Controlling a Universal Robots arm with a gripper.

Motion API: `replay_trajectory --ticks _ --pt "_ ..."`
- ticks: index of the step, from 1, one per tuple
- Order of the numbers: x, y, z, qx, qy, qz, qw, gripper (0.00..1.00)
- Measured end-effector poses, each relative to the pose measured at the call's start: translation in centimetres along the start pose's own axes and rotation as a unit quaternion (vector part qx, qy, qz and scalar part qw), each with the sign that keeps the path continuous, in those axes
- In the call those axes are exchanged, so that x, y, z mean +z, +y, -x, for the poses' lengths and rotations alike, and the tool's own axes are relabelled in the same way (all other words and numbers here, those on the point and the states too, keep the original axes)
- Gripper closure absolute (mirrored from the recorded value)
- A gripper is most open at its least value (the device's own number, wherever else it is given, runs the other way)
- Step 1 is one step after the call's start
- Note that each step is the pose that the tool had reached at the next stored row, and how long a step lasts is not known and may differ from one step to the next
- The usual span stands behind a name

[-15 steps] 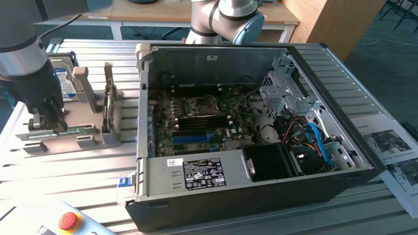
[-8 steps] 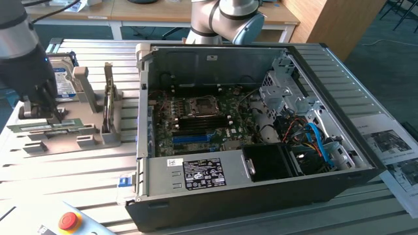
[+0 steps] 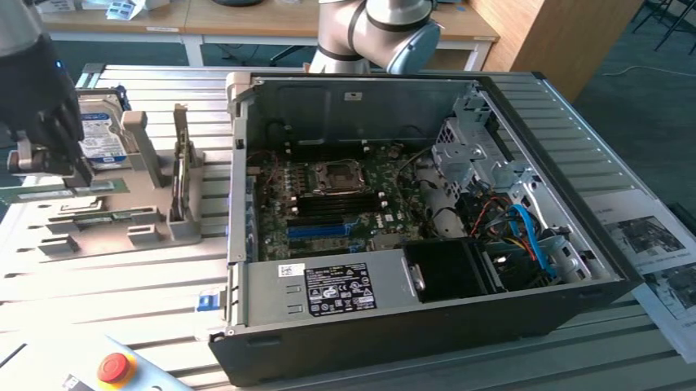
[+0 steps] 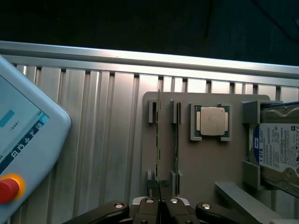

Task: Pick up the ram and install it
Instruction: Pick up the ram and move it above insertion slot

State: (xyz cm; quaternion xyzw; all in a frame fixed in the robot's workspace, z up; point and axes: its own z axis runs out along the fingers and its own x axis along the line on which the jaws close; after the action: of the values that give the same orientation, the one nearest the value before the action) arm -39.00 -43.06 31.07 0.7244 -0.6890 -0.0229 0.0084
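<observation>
Your claw [image 4: 160, 205] was pressed nearly together, pinching the end of the ram [image 4: 159, 135], which was held in the air above the gray holder. One other stick stood in the holder. One processor [image 4: 212, 121] and one hard drive [image 4: 280, 149] shared the holder. One open computer case [image 3: 413, 326] sat on the desk [image 4: 93, 140].
</observation>
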Motion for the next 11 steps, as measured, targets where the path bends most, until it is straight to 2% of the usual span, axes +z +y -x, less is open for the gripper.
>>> replay_trajectory --ticks 11 --pt "-4.90 0.21 0.1 0.000 0.0000 0.0000 1.0000 0.89"
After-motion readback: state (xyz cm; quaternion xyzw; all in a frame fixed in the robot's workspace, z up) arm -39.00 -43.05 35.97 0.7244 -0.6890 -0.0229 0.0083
